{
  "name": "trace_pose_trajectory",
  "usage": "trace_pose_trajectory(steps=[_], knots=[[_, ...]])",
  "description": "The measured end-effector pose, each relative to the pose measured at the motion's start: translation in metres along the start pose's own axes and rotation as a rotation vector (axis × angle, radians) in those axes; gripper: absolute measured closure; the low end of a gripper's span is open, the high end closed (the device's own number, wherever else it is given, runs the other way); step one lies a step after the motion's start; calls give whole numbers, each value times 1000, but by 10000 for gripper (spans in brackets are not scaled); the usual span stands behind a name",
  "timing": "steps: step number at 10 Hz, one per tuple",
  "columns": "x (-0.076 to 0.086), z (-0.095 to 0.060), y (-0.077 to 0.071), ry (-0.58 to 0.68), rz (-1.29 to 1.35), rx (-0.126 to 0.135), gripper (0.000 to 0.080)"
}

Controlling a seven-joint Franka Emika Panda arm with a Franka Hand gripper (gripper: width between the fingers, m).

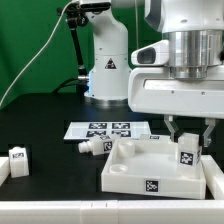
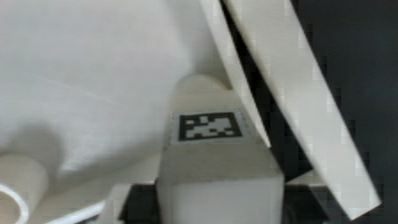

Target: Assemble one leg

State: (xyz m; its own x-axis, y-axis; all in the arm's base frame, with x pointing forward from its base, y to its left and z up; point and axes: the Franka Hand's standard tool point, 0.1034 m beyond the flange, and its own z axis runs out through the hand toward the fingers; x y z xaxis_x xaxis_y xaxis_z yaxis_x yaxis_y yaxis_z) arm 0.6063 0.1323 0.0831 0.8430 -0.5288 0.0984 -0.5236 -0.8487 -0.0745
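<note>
Down at the exterior view's right, the end effector (image 1: 186, 140) gripped a short white plastic tagged leg (image 1: 186, 152), held upright over the big white square tray-like panel (image 1: 150, 170) on the black desk (image 1: 50, 125). Spare pegs (image 1: 92, 146) lay nearby. Then the wrist view: the leg (image 2: 210, 135) sat against the panel's (image 2: 89, 90) wall. Any tilt risked jamming it at the corner.

leg (image 1: 186, 149) in hand (image 1: 186, 140), over tray panel (image 1: 150, 170) | marker board (image 1: 108, 130) behind | spare leg (image 1: 91, 146) at ext-view left
</note>
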Motion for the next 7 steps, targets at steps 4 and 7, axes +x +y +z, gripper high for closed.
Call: trace_pose_trajectory(steps=[4,7], knots=[[9,-1,18,24,276,-38,515],[10,-10,18,17,243,-39,414]])
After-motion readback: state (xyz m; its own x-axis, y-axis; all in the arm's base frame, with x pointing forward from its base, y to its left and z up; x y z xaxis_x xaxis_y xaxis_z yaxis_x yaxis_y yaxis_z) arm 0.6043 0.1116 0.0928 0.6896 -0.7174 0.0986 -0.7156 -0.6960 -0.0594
